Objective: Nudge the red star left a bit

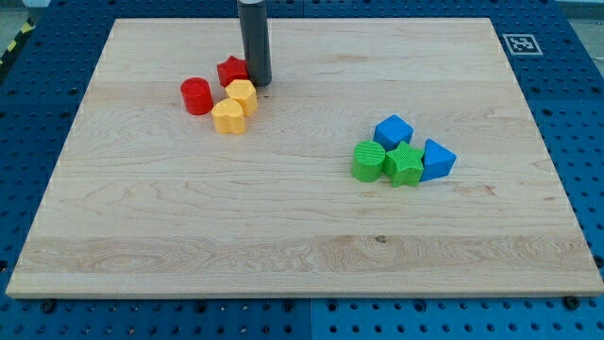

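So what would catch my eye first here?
Probably the dark rod, my tip resting at the red star's right edge, near the view's top. Close by sit a red cylinder and two yellow blocks; a blue-and-green cluster sits toward the view's right.

my tip [259, 82] down on the counter [283, 217], touching or just off the red star's [231, 70] right side. Relative to the star: red cylinder [196, 96] below-left, near; yellow block [243, 94] just below; yellow heart [227, 117] below that, touching it. Well off to the star's lower right, a tight cluster: blue cube [394, 130], green cylinder [368, 161], green star [404, 163], blue wedge-like block [436, 160].
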### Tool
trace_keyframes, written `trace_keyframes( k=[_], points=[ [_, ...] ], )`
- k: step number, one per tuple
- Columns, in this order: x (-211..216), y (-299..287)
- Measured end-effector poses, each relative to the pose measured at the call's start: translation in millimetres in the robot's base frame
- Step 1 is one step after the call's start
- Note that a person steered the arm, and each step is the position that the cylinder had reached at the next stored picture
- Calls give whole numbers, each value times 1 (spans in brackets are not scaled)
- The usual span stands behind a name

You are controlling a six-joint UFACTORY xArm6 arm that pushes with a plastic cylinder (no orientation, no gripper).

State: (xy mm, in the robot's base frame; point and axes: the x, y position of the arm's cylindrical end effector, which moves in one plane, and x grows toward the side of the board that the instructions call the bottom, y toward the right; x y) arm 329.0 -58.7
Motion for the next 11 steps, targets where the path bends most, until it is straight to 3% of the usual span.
trace_keyframes(
  k=[1, 2, 3, 6, 7, 8, 9, 11],
  points=[
    [-32, 31],
    [-44, 9],
    [-44, -38],
    [-24, -74],
    [-38, -97],
    [-68, -52],
    [-65, 6],
    [-38, 10]
  ],
)
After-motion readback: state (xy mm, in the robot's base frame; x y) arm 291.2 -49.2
